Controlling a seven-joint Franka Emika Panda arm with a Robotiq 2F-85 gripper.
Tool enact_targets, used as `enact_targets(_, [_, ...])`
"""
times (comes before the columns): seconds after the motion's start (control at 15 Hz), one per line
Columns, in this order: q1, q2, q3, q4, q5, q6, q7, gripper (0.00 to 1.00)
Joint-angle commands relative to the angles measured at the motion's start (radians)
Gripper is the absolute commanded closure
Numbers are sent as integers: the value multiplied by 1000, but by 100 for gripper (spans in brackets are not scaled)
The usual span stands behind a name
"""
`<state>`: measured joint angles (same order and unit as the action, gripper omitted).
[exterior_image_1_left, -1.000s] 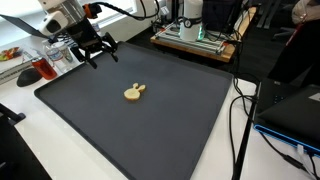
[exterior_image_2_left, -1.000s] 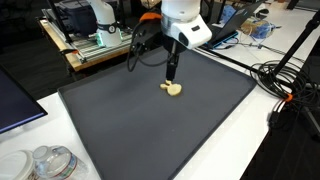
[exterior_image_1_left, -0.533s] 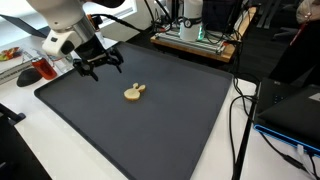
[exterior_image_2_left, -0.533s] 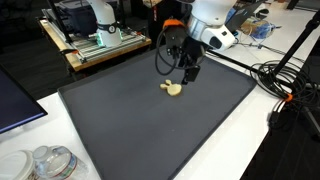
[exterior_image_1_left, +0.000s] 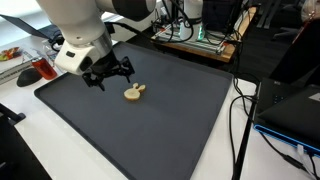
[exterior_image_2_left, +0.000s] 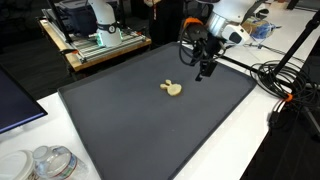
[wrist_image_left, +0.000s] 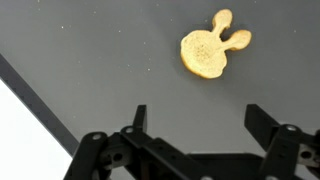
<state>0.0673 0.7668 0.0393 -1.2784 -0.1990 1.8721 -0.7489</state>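
Plainly, my hand (wrist_image_left: 200, 128) stood wide open and empty, its fingers (wrist_image_left: 139, 118) spread above the mat (wrist_image_left: 90, 60). The bunny (wrist_image_left: 208, 52) lay flat on that mat, ahead of the gap between my fingers and clear of both. In both exterior views my hand (exterior_image_1_left: 112, 78) (exterior_image_2_left: 203, 68) hung near the bunny (exterior_image_1_left: 134, 93) (exterior_image_2_left: 172, 89) without touching it.

I judged the bunny light and thin, a small yellow cutout (whether foam, rubber or wood I could not tell). Lying so low, it offered little edge, so the fingers would need to reach right down to the mat. I reckoned the round body the best place to pinch, across its width. The ears (wrist_image_left: 238, 40) looked too slim to trust. The mat itself looked grippy enough to keep it from skating.
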Motion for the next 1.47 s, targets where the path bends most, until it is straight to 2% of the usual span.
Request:
enact_targets(0.0, [54,-2,-14,6,-34,27,233,0])
enact_targets(0.47, [111,-56,-48,-105,-79,165,662,0])
enact_targets(0.67, [129,-97,-80,-194,-91,235,839,0])
enact_targets(0.73, [134,-111,-95,-237,-109,295,887,0])
enact_targets(1.0, [125,-149,-118,-376,-154,422,928,0])
enact_targets(1.27, [102,-163,-122,-493,-163,558,890,0])
enact_targets(1.4, [77,-165,-112,-550,-159,657,831,0])
